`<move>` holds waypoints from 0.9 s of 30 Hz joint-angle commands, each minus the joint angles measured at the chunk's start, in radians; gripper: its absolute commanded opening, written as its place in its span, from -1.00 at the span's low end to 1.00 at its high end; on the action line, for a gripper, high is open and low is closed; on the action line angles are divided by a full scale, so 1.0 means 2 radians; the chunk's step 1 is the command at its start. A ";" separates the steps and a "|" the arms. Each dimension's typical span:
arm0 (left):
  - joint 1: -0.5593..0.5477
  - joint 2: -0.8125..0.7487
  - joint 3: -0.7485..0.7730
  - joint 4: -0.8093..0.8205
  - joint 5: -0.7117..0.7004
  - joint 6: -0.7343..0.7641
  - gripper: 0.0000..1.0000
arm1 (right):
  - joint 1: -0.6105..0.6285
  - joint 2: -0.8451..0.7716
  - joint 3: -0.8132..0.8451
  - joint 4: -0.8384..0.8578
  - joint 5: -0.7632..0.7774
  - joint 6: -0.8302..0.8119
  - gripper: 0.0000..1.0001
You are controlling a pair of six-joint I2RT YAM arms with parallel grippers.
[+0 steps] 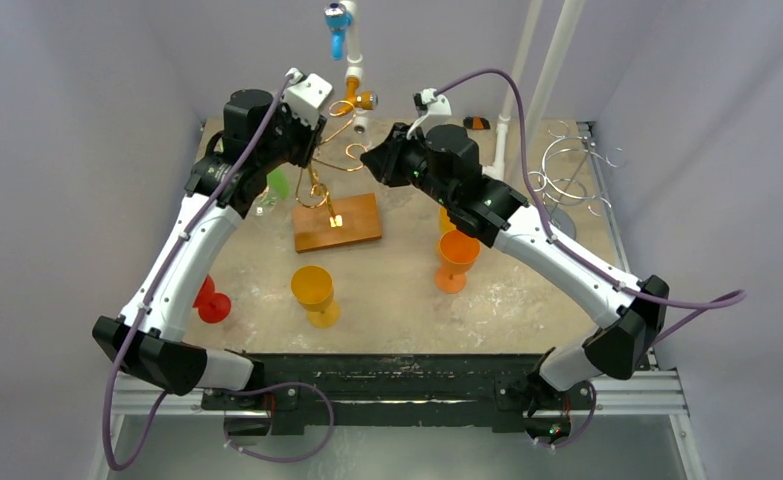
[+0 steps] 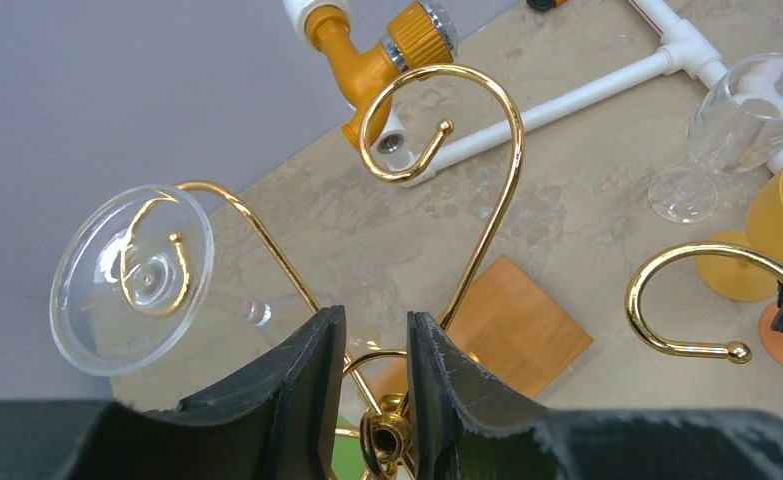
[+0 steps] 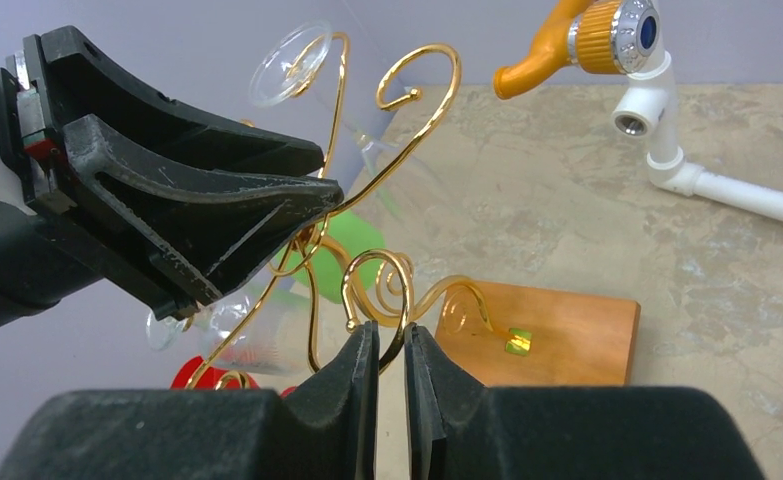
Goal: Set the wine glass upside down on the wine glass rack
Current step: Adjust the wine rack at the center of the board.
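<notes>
glass [image 2: 132, 280]: base up, tilted, hanging high on rack [image 2: 517, 325], judged nearly placed | left gripper [image 2: 375, 318]: narrow gap, beside glass at rack stem, seems to hold nothing | right gripper [image 3: 389, 335]: almost closed high at rack, grip unclear | remaining: withdraw

Bright, even overhead light — soft shadows (wrist foregrounds slightly blurred).

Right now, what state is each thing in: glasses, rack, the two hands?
Clear wine glass: foot up in a rack hook, bowl hanging.
Wine glass rack: upright on its wooden base.
Yellow goblet: upright.
Orange goblet: upright.
Left hand: fingers slightly apart around rack wire.
Right hand: nearly shut at a rack loop, grip unclear.
</notes>
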 commanded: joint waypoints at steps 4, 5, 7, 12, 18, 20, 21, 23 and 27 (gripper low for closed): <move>0.001 -0.005 -0.010 0.006 0.011 -0.001 -0.36 | 0.010 0.011 0.007 -0.025 -0.016 0.009 -0.83; 0.001 -0.005 -0.012 0.008 0.012 -0.001 -0.36 | 0.011 0.015 0.013 -0.029 -0.013 0.009 -0.78; 0.001 -0.001 -0.014 0.009 0.016 -0.003 -0.35 | 0.009 0.022 0.024 -0.038 -0.006 0.011 -0.71; 0.001 0.001 -0.005 0.018 0.034 -0.018 -0.22 | -0.005 0.034 0.030 -0.043 -0.008 0.019 -0.60; 0.001 0.000 0.036 0.005 0.078 -0.042 0.03 | -0.018 0.036 0.023 -0.041 -0.008 0.027 -0.60; 0.001 -0.002 0.051 -0.002 0.088 -0.050 0.08 | -0.018 0.037 0.018 -0.039 -0.008 0.029 -0.61; 0.001 -0.003 0.059 -0.007 0.090 -0.053 0.09 | -0.018 0.036 0.017 -0.038 -0.009 0.030 -0.61; 0.001 -0.005 0.069 -0.023 0.088 -0.055 0.11 | -0.018 0.036 0.015 -0.037 -0.010 0.032 -0.62; 0.001 -0.015 0.055 -0.051 0.059 -0.042 0.01 | -0.018 0.032 0.011 -0.037 -0.011 0.036 -0.63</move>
